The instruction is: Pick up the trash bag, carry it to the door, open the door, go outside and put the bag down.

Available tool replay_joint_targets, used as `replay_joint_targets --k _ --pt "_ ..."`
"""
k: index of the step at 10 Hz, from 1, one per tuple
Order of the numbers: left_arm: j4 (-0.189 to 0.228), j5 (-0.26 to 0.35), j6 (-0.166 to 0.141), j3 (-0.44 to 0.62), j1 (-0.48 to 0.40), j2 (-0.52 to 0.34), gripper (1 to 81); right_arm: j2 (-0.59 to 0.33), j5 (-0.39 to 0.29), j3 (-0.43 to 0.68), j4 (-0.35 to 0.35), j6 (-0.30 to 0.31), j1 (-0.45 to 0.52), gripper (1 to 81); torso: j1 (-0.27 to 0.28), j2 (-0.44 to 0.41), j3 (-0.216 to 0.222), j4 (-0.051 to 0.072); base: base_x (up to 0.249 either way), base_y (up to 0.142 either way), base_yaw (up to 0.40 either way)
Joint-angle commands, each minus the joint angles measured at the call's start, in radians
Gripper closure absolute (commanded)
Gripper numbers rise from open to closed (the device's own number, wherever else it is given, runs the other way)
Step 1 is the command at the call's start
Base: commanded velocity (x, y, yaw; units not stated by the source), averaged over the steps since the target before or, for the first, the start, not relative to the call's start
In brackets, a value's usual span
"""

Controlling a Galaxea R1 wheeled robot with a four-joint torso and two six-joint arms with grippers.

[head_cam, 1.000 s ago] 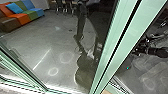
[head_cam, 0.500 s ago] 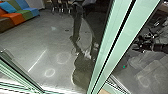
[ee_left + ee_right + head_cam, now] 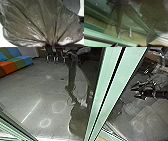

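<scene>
Bag (image 3: 37, 21) of thin, see-through, wrinkled plastic, spread wide in the left wrist view, with its creases running together at your left pincer (image 3: 51, 43), which appears clenched on the gathered part. It looks soft, slack and probably light; the glossy film could slip or tear, so your best hold is on that bunched gather, where several folds share the load, rather than on a single loose layer. Let it hang clear of hard edges, since it may swing or snag.

Your right pincer (image 3: 134, 92), towards the right side of the head view, looks released and empty. A pale green frame (image 3: 110, 94) slants up beside it, with grey floor (image 3: 27, 89) and a striped colourful sofa (image 3: 17, 62) beyond the glass. In the right wrist view, a short metal bar (image 3: 130, 33) looks like a door handle, apparently untouched.
</scene>
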Motion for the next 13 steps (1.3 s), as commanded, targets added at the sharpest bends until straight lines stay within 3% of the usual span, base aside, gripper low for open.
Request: replay_joint_targets --k 1,4,8,13 --pt "-0.008 0.088 0.006 0.009 -0.009 -0.008 81.1 -0.029 -0.033 -0.052 -0.103 -0.027 0.194 1.0 0.000 0.000 0.000 0.000 0.000 0.000 0.000" --pt "-0.008 0.088 0.004 0.009 -0.007 -0.006 81.1 -0.003 -0.145 -0.143 -0.111 -0.137 0.252 1.0 0.000 0.000 -0.001 0.000 0.000 0.000 0.000" --pt "-0.011 0.089 0.001 0.009 -0.009 -0.005 81.1 0.036 -0.168 -0.235 -0.103 -0.208 0.264 1.0 0.000 0.000 -0.001 0.000 0.000 0.000 0.000" --pt "-0.011 0.089 0.001 0.009 -0.009 0.000 81.1 0.053 -0.207 -0.252 -0.101 -0.249 0.313 1.0 0.000 0.000 -0.001 -0.001 0.000 0.000 0.000"
